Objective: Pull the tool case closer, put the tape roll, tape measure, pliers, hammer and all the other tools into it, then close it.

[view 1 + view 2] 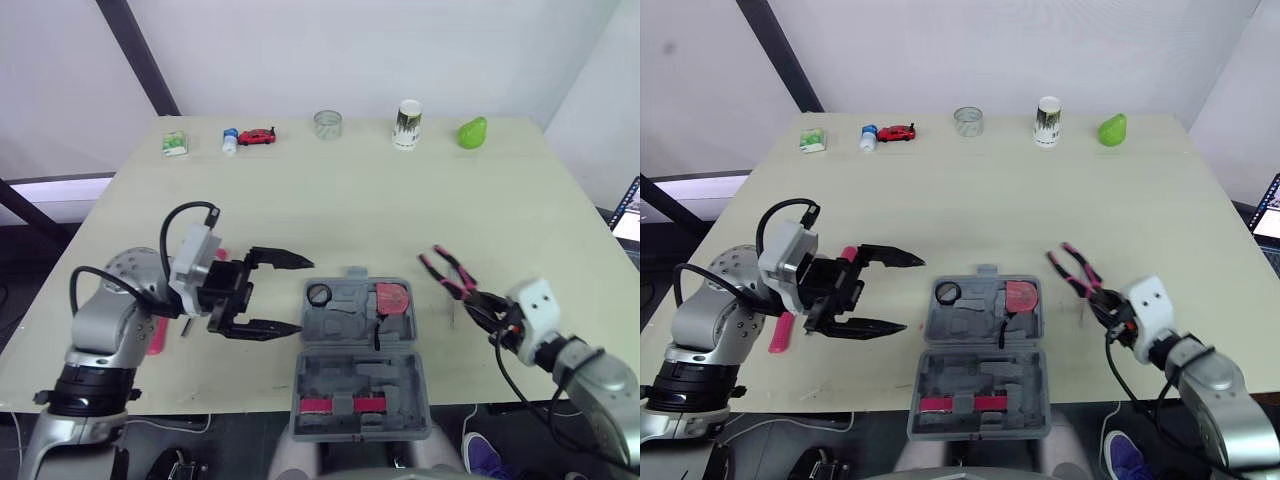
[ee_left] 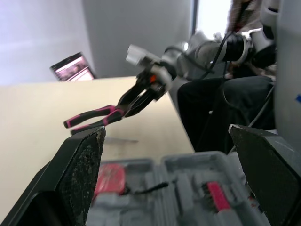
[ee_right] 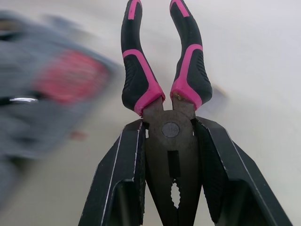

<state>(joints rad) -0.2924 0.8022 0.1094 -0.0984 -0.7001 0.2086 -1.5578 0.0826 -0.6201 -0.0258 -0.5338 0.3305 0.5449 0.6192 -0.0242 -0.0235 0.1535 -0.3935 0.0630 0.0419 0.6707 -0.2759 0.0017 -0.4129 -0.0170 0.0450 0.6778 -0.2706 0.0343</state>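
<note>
The grey tool case (image 1: 330, 345) lies open at the table's front middle. A black tape roll (image 1: 318, 294) and a red tape measure (image 1: 392, 298) sit in its far half. My left gripper (image 1: 303, 295) is open just left of the case, with nothing between its fingers. My right gripper (image 1: 492, 308) is shut on the metal head of the pink-and-black pliers (image 1: 448, 272), right of the case; the handles point away from the gripper (image 3: 170, 129). A pink-handled tool (image 1: 781, 332) lies on the table under my left arm, partly hidden.
Along the far edge stand a green box (image 1: 175, 143), a small bottle (image 1: 230, 140), a red toy car (image 1: 257, 136), a glass jar (image 1: 328, 124), a white can (image 1: 408, 123) and a green fruit-shaped object (image 1: 472, 132). The case's near half (image 1: 360, 395) reaches the table's front edge.
</note>
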